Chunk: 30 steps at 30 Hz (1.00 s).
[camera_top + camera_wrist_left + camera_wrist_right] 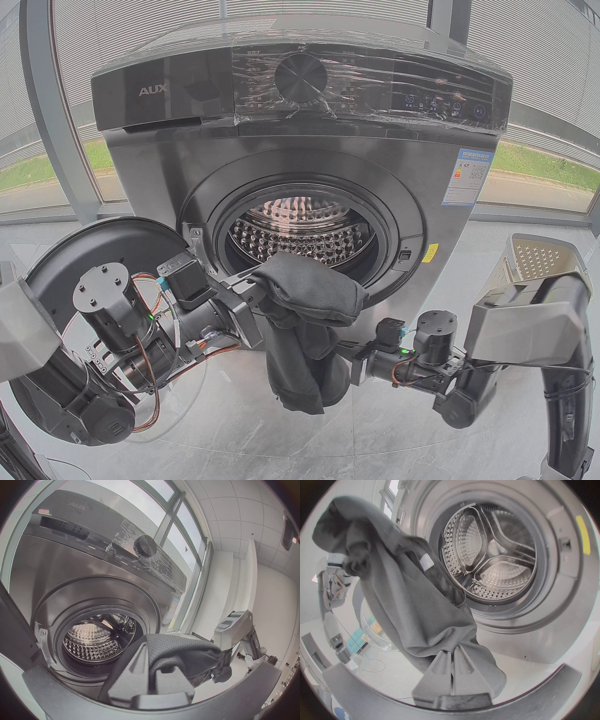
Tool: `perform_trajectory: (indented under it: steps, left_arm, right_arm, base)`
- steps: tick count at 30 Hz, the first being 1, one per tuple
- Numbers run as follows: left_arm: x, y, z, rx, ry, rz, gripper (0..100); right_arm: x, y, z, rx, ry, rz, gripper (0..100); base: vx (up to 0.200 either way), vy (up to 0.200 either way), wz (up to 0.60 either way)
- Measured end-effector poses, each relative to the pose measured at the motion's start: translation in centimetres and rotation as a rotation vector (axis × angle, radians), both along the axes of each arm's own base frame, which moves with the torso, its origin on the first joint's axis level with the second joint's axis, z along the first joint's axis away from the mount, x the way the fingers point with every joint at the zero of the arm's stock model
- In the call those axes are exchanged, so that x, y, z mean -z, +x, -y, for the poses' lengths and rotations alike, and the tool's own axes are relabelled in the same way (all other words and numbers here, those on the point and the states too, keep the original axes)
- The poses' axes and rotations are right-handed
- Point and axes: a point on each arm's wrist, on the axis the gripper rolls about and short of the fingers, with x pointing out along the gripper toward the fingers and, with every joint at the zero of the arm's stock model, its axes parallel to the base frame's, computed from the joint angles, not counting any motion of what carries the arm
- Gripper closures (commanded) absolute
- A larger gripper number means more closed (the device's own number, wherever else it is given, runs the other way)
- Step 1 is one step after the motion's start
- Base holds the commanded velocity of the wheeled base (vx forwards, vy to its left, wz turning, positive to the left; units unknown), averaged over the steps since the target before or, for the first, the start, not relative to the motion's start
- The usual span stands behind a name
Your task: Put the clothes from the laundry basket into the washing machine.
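The grey washing machine (187,169) stands straight ahead with its round door (112,240) swung open to the left. Its steel drum (300,228) holds no clothes that I can see. A dark grey garment (309,294) hangs in front of the drum's lower rim. My left gripper (253,289) is shut on its upper part, and the cloth drapes over the fingers (139,664). Lower down, my right gripper (452,659) is pinched shut on a fold of the garment (418,614), just below and in front of the drum opening (490,552).
The white laundry basket (540,259) stands at the right behind my right arm; its inside is hidden. The open door sits close behind my left arm. Pale tiled floor (250,431) lies in front of the machine, with glass walls behind it.
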Motion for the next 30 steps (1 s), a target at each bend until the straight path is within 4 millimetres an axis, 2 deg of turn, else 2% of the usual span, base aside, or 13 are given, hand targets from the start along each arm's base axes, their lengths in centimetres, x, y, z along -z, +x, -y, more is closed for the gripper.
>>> perform_trajectory:
  steps: [10, 14, 18, 22, 30]
  left_arm:
    - [0.6, -1.3, -1.7, -0.025, 0.032, -0.035, 100]
    - [0.7, -1.4, -2.1, -0.03, 0.032, -0.043, 100]
    - [0.5, -0.7, -2.6, -0.055, 0.018, -0.039, 100]
    - [0.5, -0.6, -2.8, -0.063, 0.016, -0.045, 100]
    - [0.6, -0.6, -2.9, -0.069, 0.017, -0.046, 100]
  right_arm:
    - [-6.4, -5.8, 4.0, 0.014, 0.012, 0.021, 100]
    - [-9.2, -7.0, 4.7, 0.014, 0.068, 0.079, 100]
    - [-11.6, -7.3, 5.1, 0.02, 0.131, 0.137, 100]
    - [-12.2, -7.9, 5.7, 0.029, 0.149, 0.144, 100]
    - [-12.0, -8.3, 6.4, 0.045, 0.14, 0.128, 100]
  base:
    - [0.0, 0.0, 0.0]
    - [0.0, 0.0, 0.0]
    - [0.0, 0.0, 0.0]
    - [0.0, 0.0, 0.0]
    - [0.0, 0.0, 0.0]
